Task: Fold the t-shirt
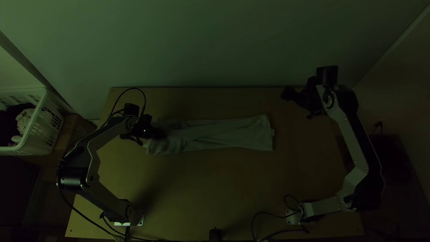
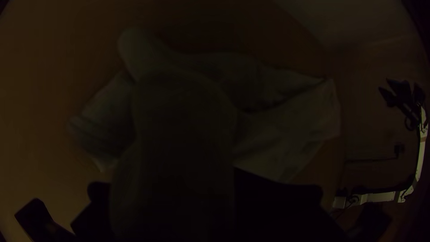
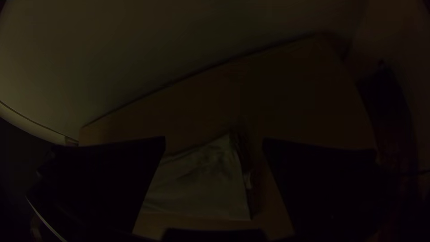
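Left end effector [image 1: 157, 133] pinching t-shirt [image 1: 228, 134] at frame left, likely for adjusting fold; right end effector [image 1: 287, 93] hanging spread, upper right, likely keeping clear.

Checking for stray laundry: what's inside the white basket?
The basket holds a pale bunched bundle, probably cloth, beside a dark heap. Whatever lies beneath them is covered; can't tell.

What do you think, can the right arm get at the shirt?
Probably yes. The right gripper is open near the shirt's right-hand end in the top view, with nothing seen between them. The left gripper is at the opposite end.
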`<control>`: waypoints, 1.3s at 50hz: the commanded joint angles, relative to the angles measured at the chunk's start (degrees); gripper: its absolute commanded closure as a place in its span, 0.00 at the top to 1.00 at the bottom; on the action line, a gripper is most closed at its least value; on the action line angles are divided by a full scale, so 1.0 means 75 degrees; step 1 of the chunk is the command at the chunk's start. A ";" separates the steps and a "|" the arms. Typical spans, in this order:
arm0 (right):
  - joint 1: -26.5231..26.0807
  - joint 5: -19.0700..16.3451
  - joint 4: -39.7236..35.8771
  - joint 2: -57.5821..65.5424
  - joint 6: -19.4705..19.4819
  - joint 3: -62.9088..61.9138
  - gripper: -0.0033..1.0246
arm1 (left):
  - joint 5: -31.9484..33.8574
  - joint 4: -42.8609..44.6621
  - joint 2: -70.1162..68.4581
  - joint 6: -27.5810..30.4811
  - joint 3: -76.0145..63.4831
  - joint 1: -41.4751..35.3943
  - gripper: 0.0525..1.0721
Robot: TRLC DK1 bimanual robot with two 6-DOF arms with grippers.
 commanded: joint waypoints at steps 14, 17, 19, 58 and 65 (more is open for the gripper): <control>-0.0390 -0.0034 0.2536 -0.0905 -0.0565 -0.1132 0.96 | -0.0699 -0.1622 -0.1046 0.0940 0.1157 0.1432 0.02; -0.0426 -0.0034 0.2548 -0.0894 -0.0623 -0.1132 0.96 | -0.0793 -0.1891 -0.1128 0.1186 0.1321 0.1667 0.02; -0.0437 -0.0034 0.2571 -0.0894 -0.0682 -0.1143 0.96 | -0.0933 -0.2032 -0.1187 0.1386 0.1380 0.1831 0.02; -0.1047 -0.0046 0.2618 -0.1714 -0.1291 -0.1999 0.96 | -0.3230 -0.4622 -0.1515 0.2288 0.3477 0.1432 0.02; -0.1211 -0.0046 0.2571 -0.1901 -0.1327 -0.2128 0.96 | -0.3582 -0.4926 -0.1386 0.1843 0.3864 0.0448 0.02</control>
